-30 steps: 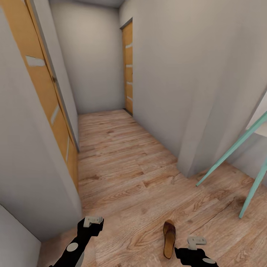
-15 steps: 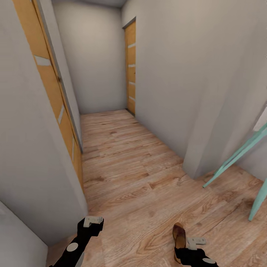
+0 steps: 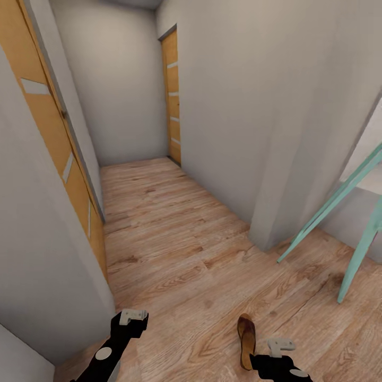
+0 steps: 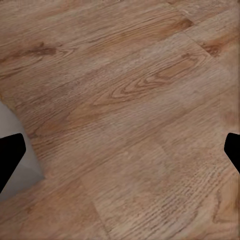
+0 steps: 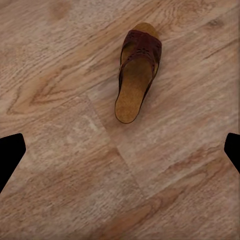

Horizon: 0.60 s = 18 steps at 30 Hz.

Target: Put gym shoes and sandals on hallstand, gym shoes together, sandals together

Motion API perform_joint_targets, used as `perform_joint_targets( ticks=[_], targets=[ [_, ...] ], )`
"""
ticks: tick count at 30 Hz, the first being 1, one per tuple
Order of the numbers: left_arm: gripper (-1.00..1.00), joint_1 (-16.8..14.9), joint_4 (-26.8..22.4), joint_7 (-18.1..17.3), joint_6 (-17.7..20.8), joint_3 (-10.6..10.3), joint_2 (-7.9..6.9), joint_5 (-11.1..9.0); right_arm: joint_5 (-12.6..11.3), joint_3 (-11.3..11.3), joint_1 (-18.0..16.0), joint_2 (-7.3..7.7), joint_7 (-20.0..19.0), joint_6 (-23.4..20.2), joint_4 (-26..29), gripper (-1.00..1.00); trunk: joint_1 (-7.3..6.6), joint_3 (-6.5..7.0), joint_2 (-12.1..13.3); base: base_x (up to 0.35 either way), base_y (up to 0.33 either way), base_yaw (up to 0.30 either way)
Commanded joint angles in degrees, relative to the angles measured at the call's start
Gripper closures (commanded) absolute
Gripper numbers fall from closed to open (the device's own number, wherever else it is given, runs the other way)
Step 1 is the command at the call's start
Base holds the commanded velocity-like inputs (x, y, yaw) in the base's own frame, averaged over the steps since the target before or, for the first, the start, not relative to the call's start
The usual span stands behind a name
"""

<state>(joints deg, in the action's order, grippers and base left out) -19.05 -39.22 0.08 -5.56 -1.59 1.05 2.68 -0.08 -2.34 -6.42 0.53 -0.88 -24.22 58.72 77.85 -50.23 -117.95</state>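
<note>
One sandal (image 3: 246,340) in sight, zero gym shoes, no hallstand. It lies flat on the corridor floor (image 3: 175,239), sole down, just left of and touching in line of sight the right gripper (image 3: 280,347) in the head view; whether they actually touch can't be told. Long axis runs roughly away from the robot, down the corridor, slightly tilted. In the right wrist view the sandal (image 5: 137,72) sits ahead of the fingers and between their two dark tips at the frame edges, strap end farther off, heel end nearer. Right arm clearly nearer; left gripper (image 3: 132,317) is well apart, over bare planks beside the grey wall corner (image 4: 17,165).

Fingers: right pair spread wide, nothing between them; left pair also spread, nothing held.

Count: sandals 1 visible of 2, gym shoes 0 of 2, orange doors 2 (left (image 3: 58,159), far right (image 3: 171,103)), teal slanted legs (image 3: 323,212) 2 at right, belonging to some furniture cut off by the frame.

Judgement: next move is a right-arm reach forward and down onto the sandal, fingers crossing its narrow width, not its length.
</note>
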Motion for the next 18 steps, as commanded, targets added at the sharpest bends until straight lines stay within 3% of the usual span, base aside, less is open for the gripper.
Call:
perform_joint_targets(
  ticks=[1, 18],
  targets=[
    [-1.00, -0.03, 0.02, 0.01, -0.17, 0.01, 0.00, 0.27, 0.00, -0.04, -0.01, 0.00, -0.09, -0.30, 0.08, -1.00, -0.01, -0.05, -0.02, 0.000, 0.000, -0.018],
    [-1.00, -0.03, 0.09, -0.01, -0.21, 0.01, 0.00, 0.22, 0.00, -0.12, -0.02, 0.02, -0.09, -0.29, 0.08, -1.00, 3.51, -4.11, -6.44, 0.000, 0.000, -0.002]
  ],
)
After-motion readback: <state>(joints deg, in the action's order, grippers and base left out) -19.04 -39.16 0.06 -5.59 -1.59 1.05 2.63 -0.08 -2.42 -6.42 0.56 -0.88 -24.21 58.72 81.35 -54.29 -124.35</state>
